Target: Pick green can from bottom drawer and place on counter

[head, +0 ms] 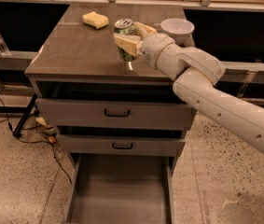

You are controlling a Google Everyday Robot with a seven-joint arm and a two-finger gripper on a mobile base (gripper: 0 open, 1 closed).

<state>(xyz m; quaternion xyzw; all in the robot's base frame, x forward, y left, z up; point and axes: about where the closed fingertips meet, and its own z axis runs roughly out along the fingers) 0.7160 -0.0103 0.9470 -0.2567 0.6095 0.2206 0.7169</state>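
Gripping the green can [124, 28] upright with the gripper [131, 37], fingers [128, 43] closed on its sides, near the front edge of the counter [75, 50], right of centre.

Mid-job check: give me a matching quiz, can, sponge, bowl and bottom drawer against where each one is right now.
1 green can; 2 yellow sponge; 3 white bowl; 4 bottom drawer
A pulled open at floor level; B far left of the counter; C in the tool, above the counter's middle; D far right of the counter, behind the arm
Pairs: 1-C, 2-B, 3-D, 4-A
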